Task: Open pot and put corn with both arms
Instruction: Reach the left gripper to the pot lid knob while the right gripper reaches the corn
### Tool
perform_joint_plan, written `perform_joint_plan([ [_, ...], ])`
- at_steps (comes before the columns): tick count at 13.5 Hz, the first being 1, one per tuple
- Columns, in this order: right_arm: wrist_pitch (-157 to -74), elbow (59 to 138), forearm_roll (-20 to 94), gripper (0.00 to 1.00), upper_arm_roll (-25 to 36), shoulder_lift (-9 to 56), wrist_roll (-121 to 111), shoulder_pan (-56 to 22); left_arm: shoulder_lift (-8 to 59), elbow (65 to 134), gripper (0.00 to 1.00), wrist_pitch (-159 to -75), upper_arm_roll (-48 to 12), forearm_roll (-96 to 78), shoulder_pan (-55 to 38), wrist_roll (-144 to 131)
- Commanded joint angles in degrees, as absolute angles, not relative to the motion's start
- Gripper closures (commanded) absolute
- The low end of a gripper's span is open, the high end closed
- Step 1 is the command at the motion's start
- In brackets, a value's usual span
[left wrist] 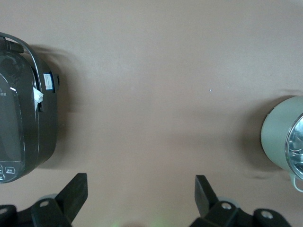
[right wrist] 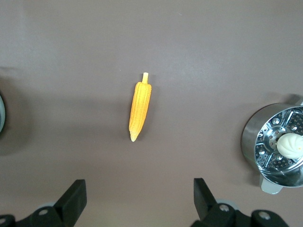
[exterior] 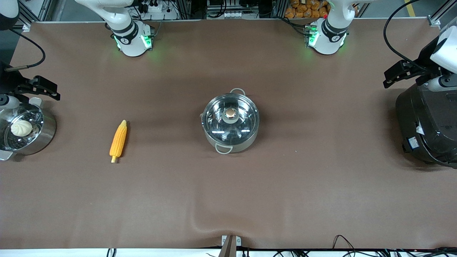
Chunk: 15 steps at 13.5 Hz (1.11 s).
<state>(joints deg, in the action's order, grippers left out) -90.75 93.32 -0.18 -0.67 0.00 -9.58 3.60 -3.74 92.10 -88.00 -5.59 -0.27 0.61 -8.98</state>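
Nearest the front camera, slim yellow-orange corn cob [exterior: 118, 141] lies lengthwise, stalk forward, toward the right arm's end. Lidded shiny steel pot [exterior: 230, 122] sits mid-table. Right gripper [right wrist: 137, 204] (jaws apart, empty) hovers closest; left gripper [left wrist: 141, 202] waits open over the black rice cooker [exterior: 427, 125].

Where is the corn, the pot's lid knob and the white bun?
corn [exterior: 118, 141]: front view, middle of the cob.
lid knob [exterior: 230, 113]: front view, its tan top.
white bun [exterior: 21, 127]: front view, its middle.
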Motion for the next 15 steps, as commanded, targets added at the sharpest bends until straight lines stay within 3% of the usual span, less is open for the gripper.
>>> perform_joint_plan([
  [1, -90.1, 92.8, 0.5, 0.00, -1.1, 0.1, -9.5, 4.2, -4.3, 92.2, 0.00, -87.2, -5.7, -1.2, 0.9, -7.4],
  [9, -89.9, 92.9, 0.5, 0.00, -1.1, 0.1, -9.5, 4.1, 1.4, 89.1, 0.00, -88.4, -5.8, -0.5, 0.6, -11.7],
  [15, -92.4, 93.3, 0.6, 0.00, -1.1, 4.6, -9.6, 4.4, 5.5, 88.4, 0.00, -93.9, -7.7, -2.1, -7.5, -23.5],
])
